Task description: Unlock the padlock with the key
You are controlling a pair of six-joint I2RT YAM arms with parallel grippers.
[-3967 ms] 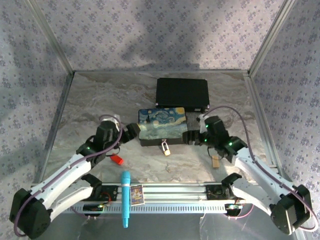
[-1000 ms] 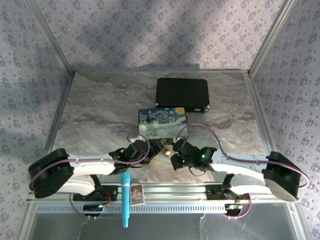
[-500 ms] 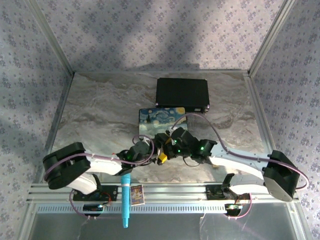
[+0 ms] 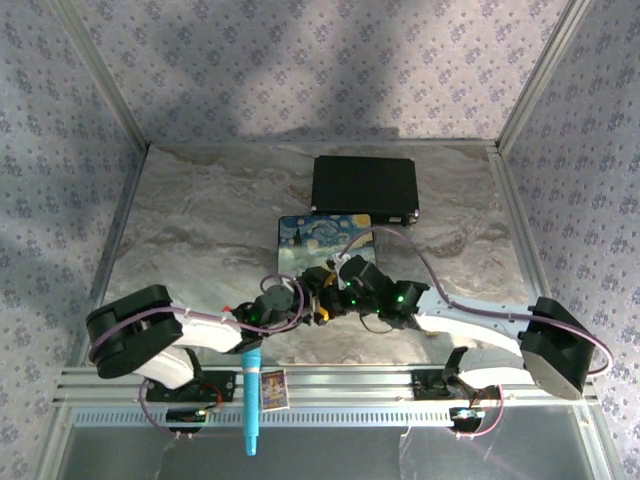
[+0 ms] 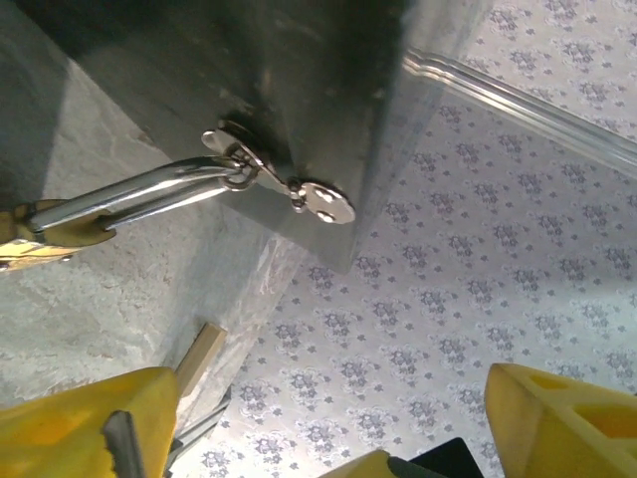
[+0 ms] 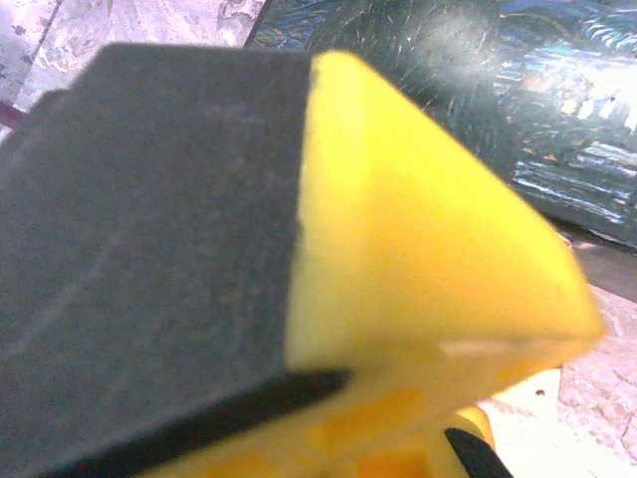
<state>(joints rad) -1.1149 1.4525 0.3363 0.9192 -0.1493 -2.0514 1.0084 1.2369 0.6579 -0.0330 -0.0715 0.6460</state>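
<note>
In the left wrist view we see the left gripper (image 5: 328, 423) spread wide, its yellow fingers (image 5: 80, 428) at the two lower corners with the right gripper's fingertip between them. The padlock (image 5: 109, 207) lies above and outside the nearer finger, beyond the gap rather than in it: its brass body is cut off at the edge and its silver shackle (image 5: 164, 189) runs through the ring of the hasp (image 5: 244, 164) on the dark front wall of the starry-night box (image 4: 325, 240). Just past that same finger a pale wooden block (image 5: 199, 354) rests on the marbled table (image 5: 60, 319). From above, the right gripper (image 4: 335, 288) meets the left one tip to tip at the box's near wall (the padlock itself is hidden under them there). Its own camera is taken up by one blurred yellow finger (image 6: 418, 219) with a black pad, so we cannot tell whether that hand is wide or closed.
</note>
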